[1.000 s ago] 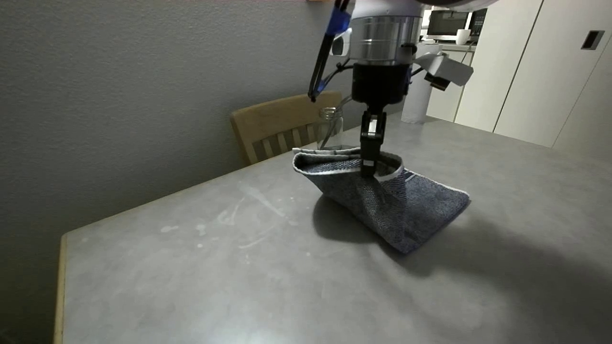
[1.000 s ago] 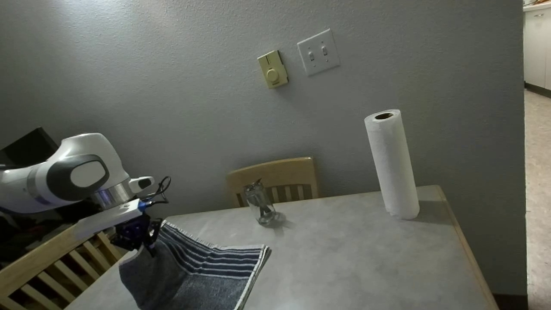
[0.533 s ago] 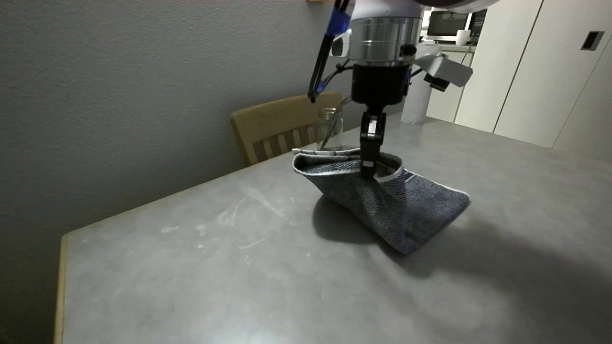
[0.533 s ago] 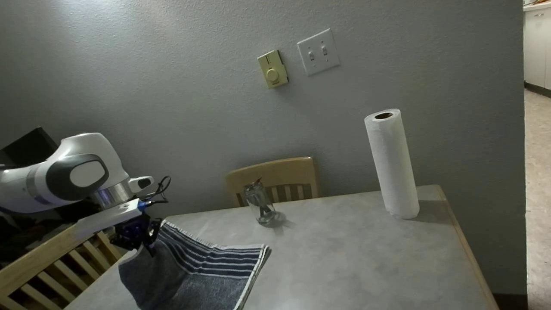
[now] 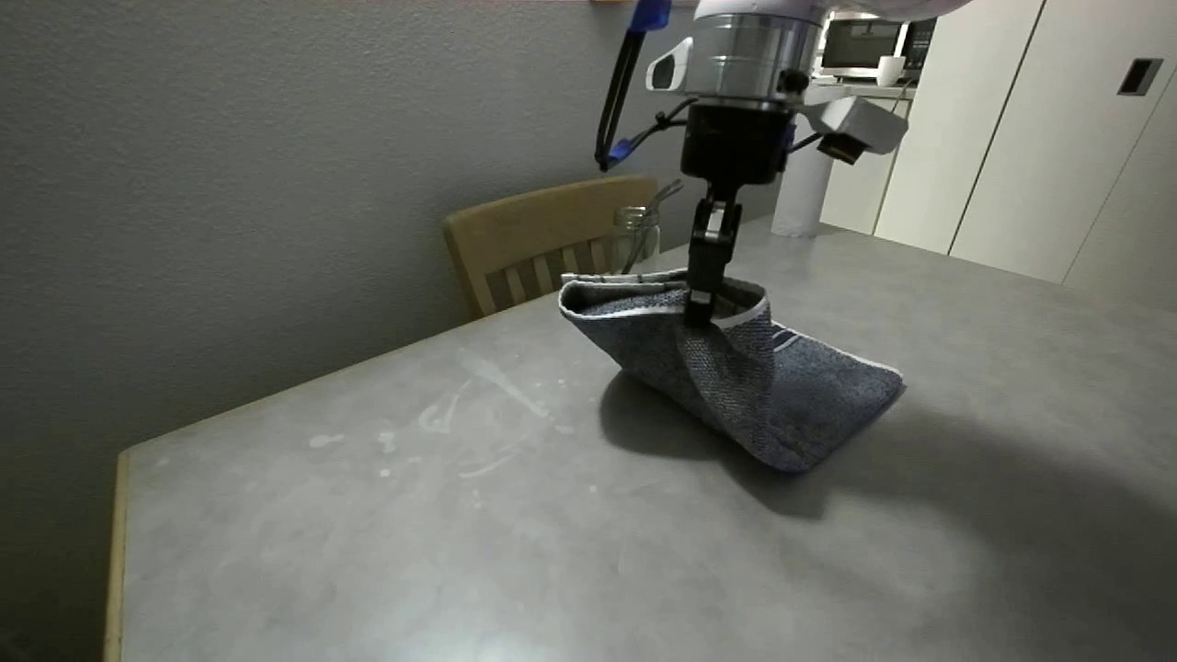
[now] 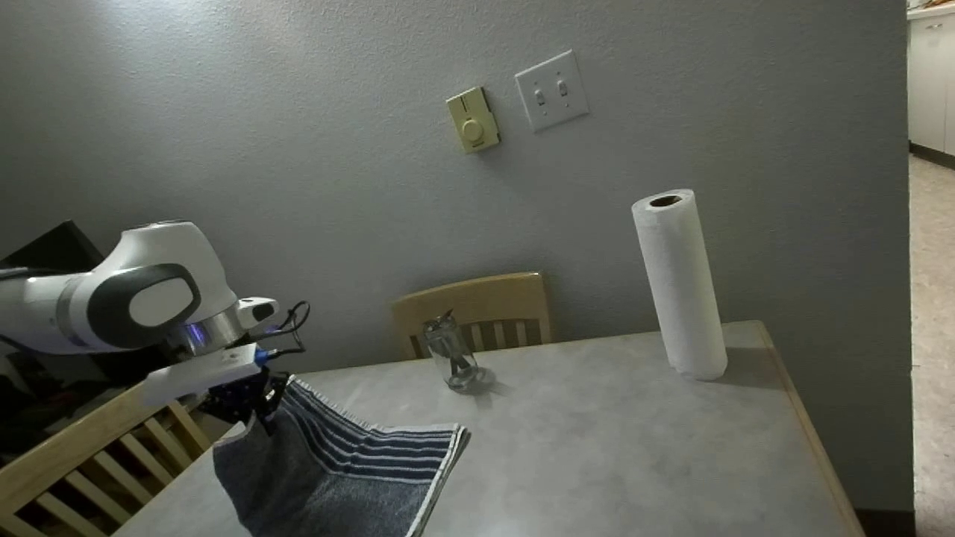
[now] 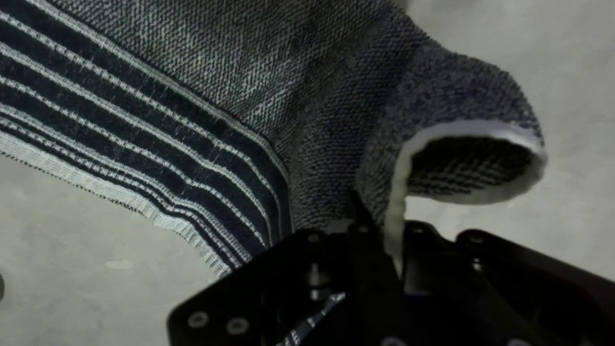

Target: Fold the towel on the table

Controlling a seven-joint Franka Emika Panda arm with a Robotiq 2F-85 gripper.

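The dark blue-grey towel (image 5: 818, 395) lies partly on the light grey table (image 5: 414, 552), with one end lifted. It also shows in an exterior view (image 6: 358, 496), where its white-striped end lies toward the jar side. My gripper (image 5: 701, 308) points down and is shut on the towel's white-edged end, holding it above the table. The raised edge curls into loops on both sides of the fingers. In the wrist view the towel (image 7: 269, 62) runs up from my gripper (image 7: 391, 235), with the white edge pinched between the dark fingers. One fingertip shows in front of the cloth.
A glass jar (image 6: 452, 354) with utensils stands behind the towel near the table's wall edge. A paper towel roll (image 6: 683, 287) stands upright farther along. A wooden chair (image 5: 552, 225) is against the wall side, and another chair (image 6: 89, 447) is by the arm.
In the last half second my gripper has risen a little and shifted slightly, and the held towel end has risen with it. The lower fold of the towel has lifted slightly too.
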